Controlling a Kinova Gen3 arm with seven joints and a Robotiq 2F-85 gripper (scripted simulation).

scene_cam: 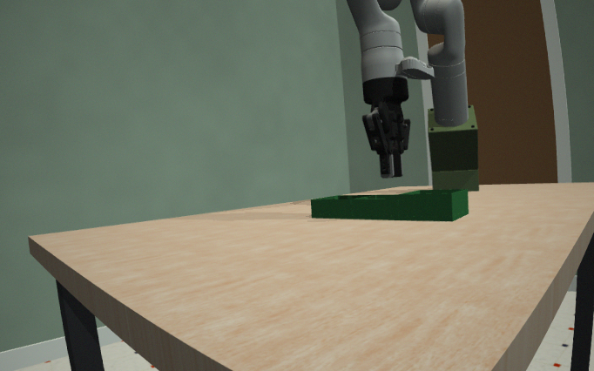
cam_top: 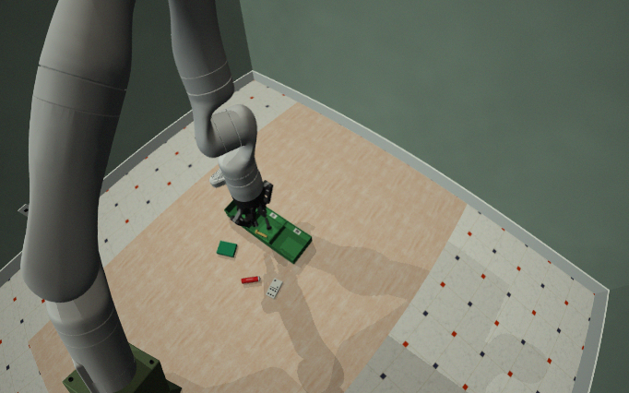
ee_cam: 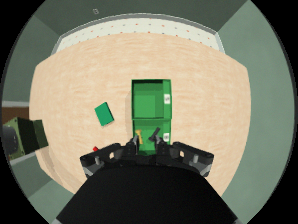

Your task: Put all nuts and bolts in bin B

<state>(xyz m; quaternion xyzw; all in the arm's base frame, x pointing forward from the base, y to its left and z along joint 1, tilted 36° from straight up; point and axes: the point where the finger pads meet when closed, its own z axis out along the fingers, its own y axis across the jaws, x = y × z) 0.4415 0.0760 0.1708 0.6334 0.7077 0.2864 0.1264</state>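
A green bin tray (cam_top: pixel 303 251) (scene_cam: pixel 382 211) (ee_cam: pixel 133 100) with several compartments stands on the table. A brass bolt (cam_top: pixel 261 234) (ee_cam: pixel 139 136) lies in the compartment beside the one at the tray's right end in the top view. A dark bolt-like piece (ee_cam: pixel 155 133) lies in the same compartment, near the brass one. White labels sit on the rim, but their letters are too small to read. My gripper (cam_top: pixel 254 222) (scene_cam: pixel 391 175) (ee_cam: pixel 146 140) is partly open and empty, above the tray. It hides much of the tray's far-left part in the top view.
A green block (cam_top: pixel 227 248) (ee_cam: pixel 104 114) lies beside the tray. A red cylinder (cam_top: pixel 250 279) (ee_cam: pixel 96 149) and a pale tile with dark dots (cam_top: pixel 274 288) lie nearer the robot base (cam_top: pixel 146 365). The compartment at the tray's right end in the top camera looks empty.
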